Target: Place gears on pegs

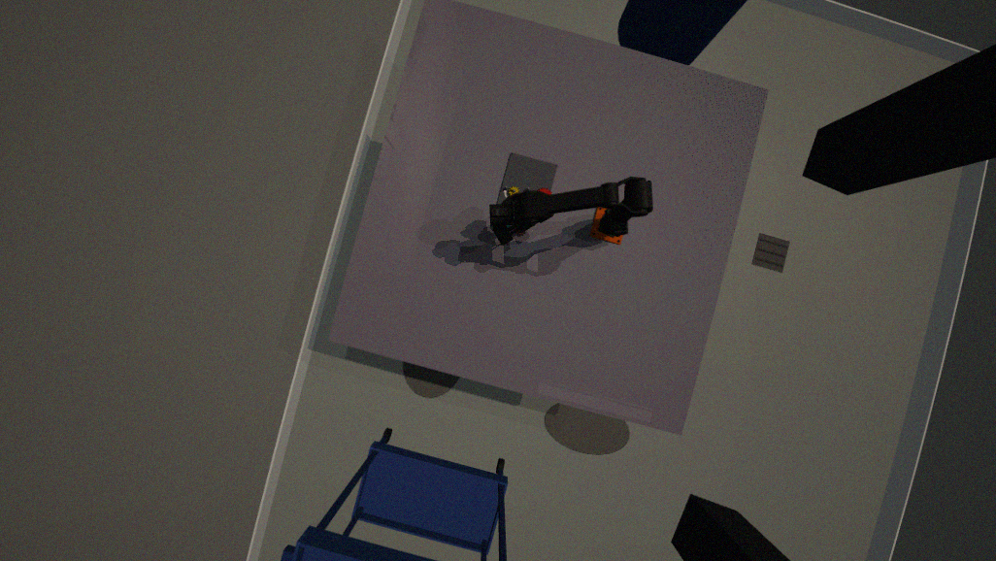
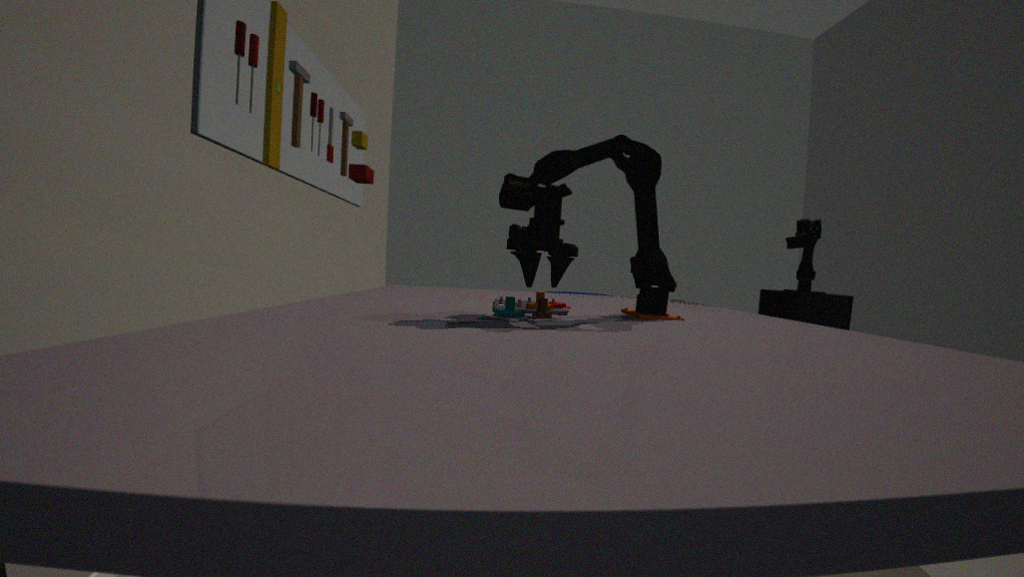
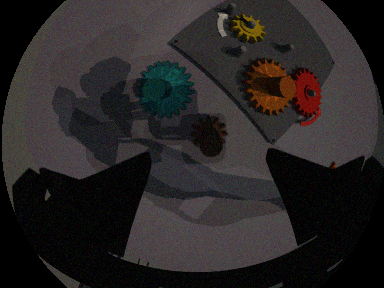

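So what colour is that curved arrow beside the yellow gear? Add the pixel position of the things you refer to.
White; it shows best in the wrist view, next to the yellow gear point(image 3: 256, 33).

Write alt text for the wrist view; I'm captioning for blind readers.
An open black gripper hangs over a teal gear and small brown gear beside a grey board carrying yellow, orange and red gears.

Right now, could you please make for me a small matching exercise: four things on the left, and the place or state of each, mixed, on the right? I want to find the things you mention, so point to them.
Things:
1. teal gear point(image 2: 509, 310) point(image 3: 172, 97)
2. orange gear point(image 3: 265, 102)
3. yellow gear point(image 1: 512, 188) point(image 3: 242, 31)
4. gripper point(image 1: 503, 240) point(image 2: 542, 285) point(image 3: 211, 156)

Places or states:
A. on the board, next to the red gear
B. jaws wide apart, holding nothing
C. on the table, off the board
D. on the board, beside the white arrow

Right pairs: 1-C, 2-A, 3-D, 4-B
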